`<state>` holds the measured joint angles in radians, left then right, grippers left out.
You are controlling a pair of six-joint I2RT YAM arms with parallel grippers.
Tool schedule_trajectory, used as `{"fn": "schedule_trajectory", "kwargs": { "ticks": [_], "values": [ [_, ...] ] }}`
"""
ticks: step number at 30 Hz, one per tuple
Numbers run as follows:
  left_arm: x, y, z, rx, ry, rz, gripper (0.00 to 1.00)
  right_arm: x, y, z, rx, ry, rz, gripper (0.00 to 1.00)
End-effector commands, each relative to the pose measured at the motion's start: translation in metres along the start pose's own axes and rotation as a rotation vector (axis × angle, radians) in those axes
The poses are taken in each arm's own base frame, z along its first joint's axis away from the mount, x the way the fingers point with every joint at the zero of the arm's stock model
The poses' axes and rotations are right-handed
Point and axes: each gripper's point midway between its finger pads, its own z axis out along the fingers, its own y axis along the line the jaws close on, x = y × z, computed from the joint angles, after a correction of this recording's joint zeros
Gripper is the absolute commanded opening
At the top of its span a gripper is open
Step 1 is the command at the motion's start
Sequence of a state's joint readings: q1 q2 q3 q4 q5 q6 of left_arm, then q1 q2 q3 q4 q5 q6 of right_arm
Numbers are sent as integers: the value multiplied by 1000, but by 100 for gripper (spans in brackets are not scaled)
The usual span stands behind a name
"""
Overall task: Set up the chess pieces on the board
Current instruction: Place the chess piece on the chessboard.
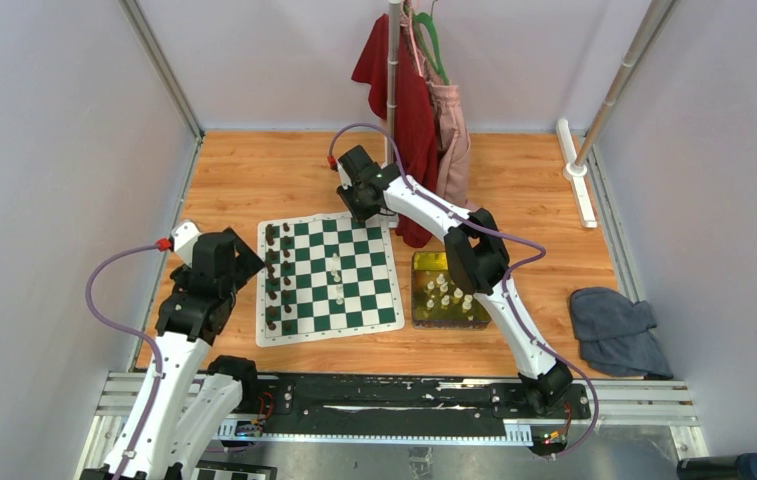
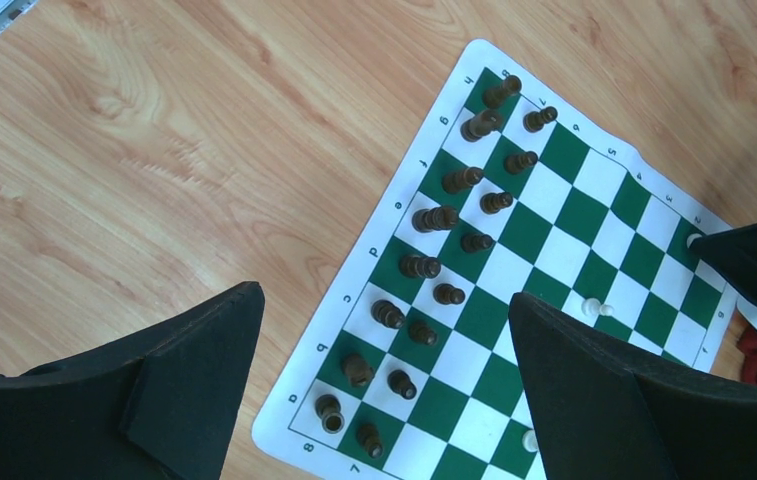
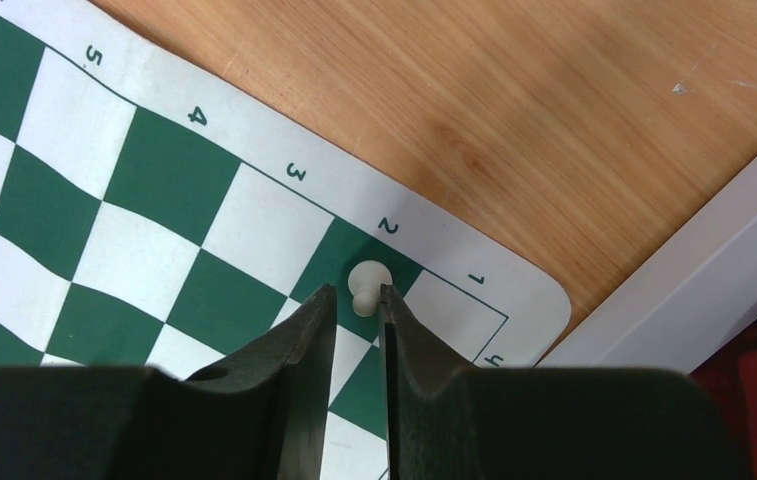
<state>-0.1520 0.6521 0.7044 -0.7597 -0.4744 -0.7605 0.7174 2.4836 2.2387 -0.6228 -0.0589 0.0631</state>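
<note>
Wooden table [image 3: 554, 100], checkered board [image 3: 154, 180], white pawn [image 3: 365, 280] between right fingers [image 3: 306, 340]

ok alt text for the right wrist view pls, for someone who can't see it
The right end effector has its two black fingers pinched on a small cream-white chess piece, which stands on a dark green square beside the 2 label. This is near a corner of the green and white board. The wooden table shows beyond the board's white border.

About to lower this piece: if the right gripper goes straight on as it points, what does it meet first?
Likely the board, on the green square by the 2; the white pawn between the jaws would touch down first. Remaining height unclear.
</note>
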Motion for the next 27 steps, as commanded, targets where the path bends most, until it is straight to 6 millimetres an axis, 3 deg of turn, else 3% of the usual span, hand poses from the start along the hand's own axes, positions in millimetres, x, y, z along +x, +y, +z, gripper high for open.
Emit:
{"fn": "schedule_trajectory", "kwargs": {
  "ticks": [1,27],
  "values": [
    [6,7,0,-18,12,-8,100,13,2,0,-12,45,4,26],
    [9,9,-4,-10,15,-27,100,13,15,-3,-30,46,-13,24]
  ]
}}
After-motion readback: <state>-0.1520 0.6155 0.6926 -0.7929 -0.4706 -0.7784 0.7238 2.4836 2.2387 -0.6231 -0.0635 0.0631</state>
